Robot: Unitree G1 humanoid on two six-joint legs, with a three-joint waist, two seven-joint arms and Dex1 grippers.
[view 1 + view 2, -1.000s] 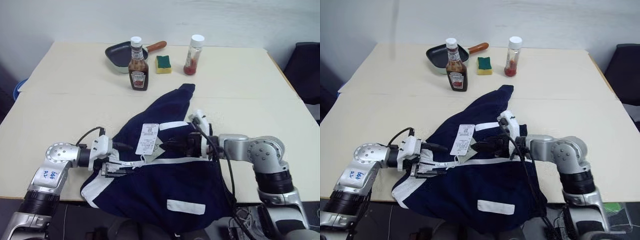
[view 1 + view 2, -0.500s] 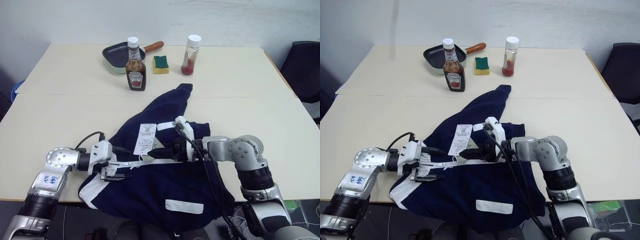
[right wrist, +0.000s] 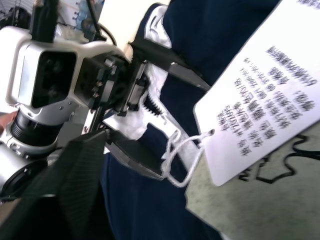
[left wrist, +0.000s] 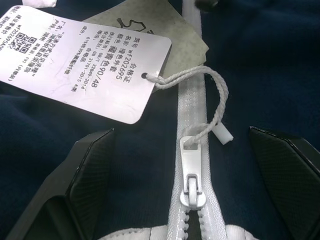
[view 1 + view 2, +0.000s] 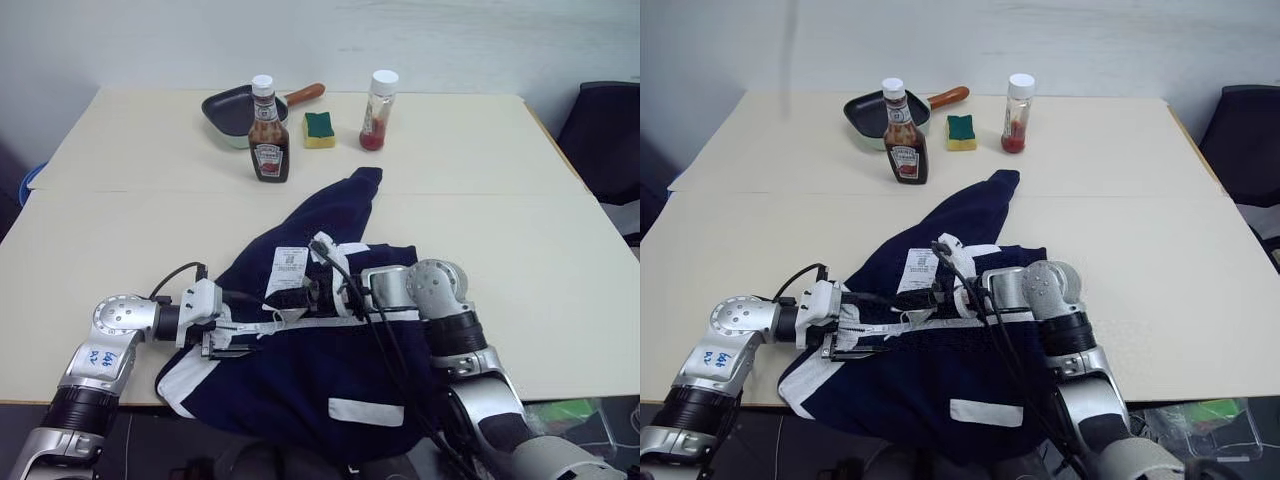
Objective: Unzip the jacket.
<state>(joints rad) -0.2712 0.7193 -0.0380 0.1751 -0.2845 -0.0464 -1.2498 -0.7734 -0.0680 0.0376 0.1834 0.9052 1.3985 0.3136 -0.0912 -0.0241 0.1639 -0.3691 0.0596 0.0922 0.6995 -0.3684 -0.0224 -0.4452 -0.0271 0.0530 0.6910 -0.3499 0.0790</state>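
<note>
spread wide, left gripper (image 4: pixel 192 165) straddles the zipper pull (image 4: pixel 192 177) on the jacket (image 5: pixel 330 370). right gripper (image 5: pixel 298 297), at three o'clock of it by the tag (image 5: pixel 288 268): also spread wide. best to pinch the pull squarely, clear of the tag string (image 4: pixel 212 100).

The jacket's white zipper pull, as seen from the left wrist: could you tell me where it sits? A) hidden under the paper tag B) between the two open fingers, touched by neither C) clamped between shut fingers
B: the zipper pull lies in the gap of the open left gripper, clear of both fingers.

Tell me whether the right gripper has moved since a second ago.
Yes. The right gripper has moved toward the left gripper, across the jacket; it now sits at the hang tag.
</note>
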